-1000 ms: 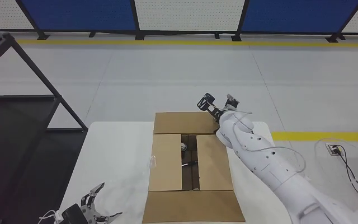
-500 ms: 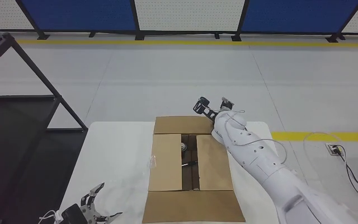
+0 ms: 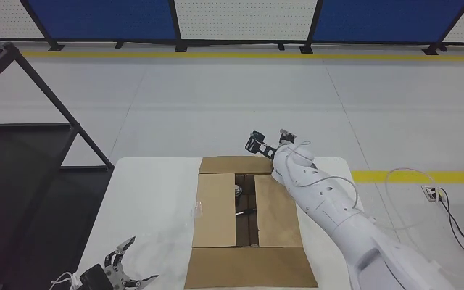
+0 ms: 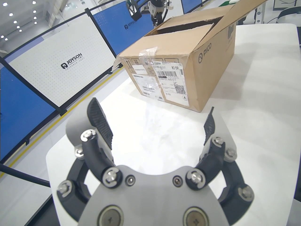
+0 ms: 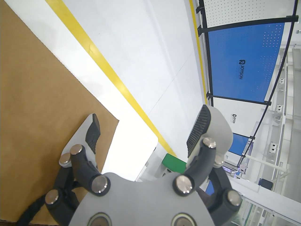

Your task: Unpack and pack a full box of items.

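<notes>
Status of right end effector (image 3: 268, 139): fingers spread wide, nothing held. It hangs just past the far flap (image 3: 235, 159) of the cardboard box (image 3: 216, 210), over the far edge of the surface (image 3: 145, 203). The right arm stretches from the near right corner along the box's right side, wrist turned so the fingers face outward, away from the box.

Left end effector (image 4: 152, 111): likewise wide and empty, low at the near left corner of the surface, facing the box, well apart from it.

The box sits mid-surface. Its far and near flaps are folded outward. The two long flaps lie over the opening with a narrow gap (image 3: 245, 203) between them, and dark contents show there, too small to identify.

Assessment: only the opening has begun. Unpacking and repacking both remain.
</notes>
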Robot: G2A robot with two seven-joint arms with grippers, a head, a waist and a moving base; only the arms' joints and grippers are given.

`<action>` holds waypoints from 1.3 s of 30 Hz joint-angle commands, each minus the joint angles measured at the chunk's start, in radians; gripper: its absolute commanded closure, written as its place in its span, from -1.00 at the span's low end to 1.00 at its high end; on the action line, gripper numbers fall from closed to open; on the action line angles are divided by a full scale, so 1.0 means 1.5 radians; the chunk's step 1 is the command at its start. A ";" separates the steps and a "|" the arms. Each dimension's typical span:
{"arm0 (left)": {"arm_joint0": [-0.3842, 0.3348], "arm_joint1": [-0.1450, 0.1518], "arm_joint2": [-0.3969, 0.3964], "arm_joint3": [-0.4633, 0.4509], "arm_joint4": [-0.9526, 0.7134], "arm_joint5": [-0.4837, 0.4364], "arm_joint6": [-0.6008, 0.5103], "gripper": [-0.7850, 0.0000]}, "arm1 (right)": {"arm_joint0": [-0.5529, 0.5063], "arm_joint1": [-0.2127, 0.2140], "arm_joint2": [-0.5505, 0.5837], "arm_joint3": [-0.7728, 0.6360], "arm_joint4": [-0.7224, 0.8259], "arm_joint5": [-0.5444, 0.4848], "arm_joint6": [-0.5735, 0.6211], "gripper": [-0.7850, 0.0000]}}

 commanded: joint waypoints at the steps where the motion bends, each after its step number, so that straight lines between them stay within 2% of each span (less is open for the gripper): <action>1: 0.001 0.000 0.000 0.000 0.000 0.001 -0.001 -1.00 | 0.003 -0.004 0.000 0.009 -0.004 -0.013 -0.008 -1.00; 12: 0.005 -0.001 0.003 0.002 0.002 0.005 0.003 -1.00 | 0.012 -0.020 -0.007 0.038 -0.036 -0.065 -0.027 -1.00; 39: 0.014 -0.001 -0.002 0.003 0.000 0.009 0.010 -1.00 | 0.018 -0.048 0.001 0.075 -0.073 -0.089 -0.031 -1.00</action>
